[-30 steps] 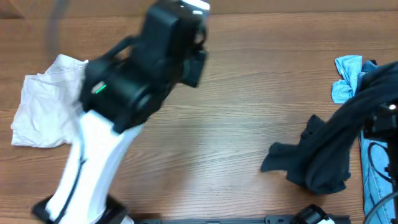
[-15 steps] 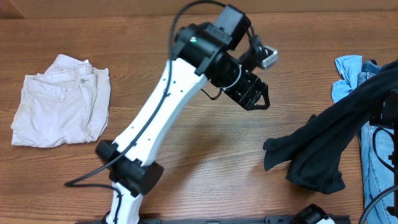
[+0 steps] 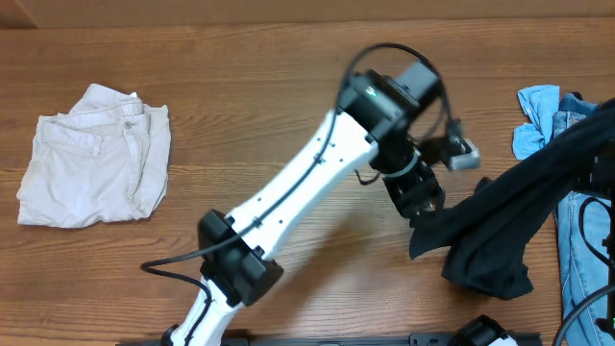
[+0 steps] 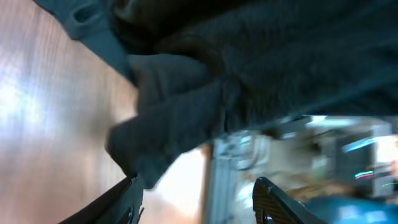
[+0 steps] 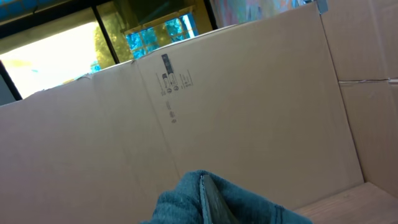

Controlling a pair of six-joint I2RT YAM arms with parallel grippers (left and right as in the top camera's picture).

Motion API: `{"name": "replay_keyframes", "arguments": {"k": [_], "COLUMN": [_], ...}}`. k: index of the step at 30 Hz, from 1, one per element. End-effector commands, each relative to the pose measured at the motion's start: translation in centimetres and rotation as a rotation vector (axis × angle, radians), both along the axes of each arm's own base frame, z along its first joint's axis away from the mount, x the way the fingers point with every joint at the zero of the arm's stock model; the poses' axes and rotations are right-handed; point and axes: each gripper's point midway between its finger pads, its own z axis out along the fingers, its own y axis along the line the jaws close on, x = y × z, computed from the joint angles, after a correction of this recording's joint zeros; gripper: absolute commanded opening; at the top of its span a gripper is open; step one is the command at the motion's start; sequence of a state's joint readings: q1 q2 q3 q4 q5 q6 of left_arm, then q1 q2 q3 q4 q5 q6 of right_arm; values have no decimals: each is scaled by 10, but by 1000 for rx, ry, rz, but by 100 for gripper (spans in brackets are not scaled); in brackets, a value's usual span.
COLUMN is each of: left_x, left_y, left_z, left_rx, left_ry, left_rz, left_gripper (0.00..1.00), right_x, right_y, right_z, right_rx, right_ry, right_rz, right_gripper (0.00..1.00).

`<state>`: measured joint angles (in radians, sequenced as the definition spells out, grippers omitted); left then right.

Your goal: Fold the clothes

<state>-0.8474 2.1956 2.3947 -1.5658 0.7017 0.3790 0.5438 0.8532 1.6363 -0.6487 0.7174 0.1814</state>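
Over on the left of the wooden table lies a pair of cream-white shorts, loosely bunched and well apart from everything else. The left arm reaches diagonally from the near edge toward the right half of the table. The left gripper sits right at the left edge of the dark T-shirt. Seen from its own wrist camera, the two fingers stand apart, with a hanging corner of the dark cloth just above them and nothing pinched between them.

The T-shirt is on the right side of the table, its lower end bunched low over the wood and the rest rising in a slanting band toward the right edge. Beside it, partly covered by it, lie the blue denim jeans. The right gripper is clamped tight with dark fabric gathered round its fingers, so it has hold of the T-shirt. Behind it, a cardboard panel fills the wrist view.
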Motion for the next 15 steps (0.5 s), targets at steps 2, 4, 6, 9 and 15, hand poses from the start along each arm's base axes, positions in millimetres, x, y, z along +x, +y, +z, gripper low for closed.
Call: {"name": "replay_keyframes", "arguments": {"k": [2, 4, 6, 9, 15], "left_x": [1, 6, 8, 10, 57], "left_y": [-14, -20, -26, -29, 19], "left_z": [-15, -16, -14, -15, -19], "left_rx": [70, 78, 62, 58, 302], "left_ry": [-293, -341, -351, -348, -449], "left_rz": [-101, -85, -63, -50, 231], "left_gripper": [58, 57, 56, 35, 4], "right_x": [-5, -5, -5, -6, -5], "right_y": [-8, -8, -8, -8, -13], "right_z": [8, 8, 8, 8, -2], "right_rx": [8, 8, 4, 0, -24], "right_ry": [-20, -20, -19, -19, 24], "right_rz": [-31, -31, -32, -32, -65], "right_gripper": [4, 4, 4, 4, 4]}}
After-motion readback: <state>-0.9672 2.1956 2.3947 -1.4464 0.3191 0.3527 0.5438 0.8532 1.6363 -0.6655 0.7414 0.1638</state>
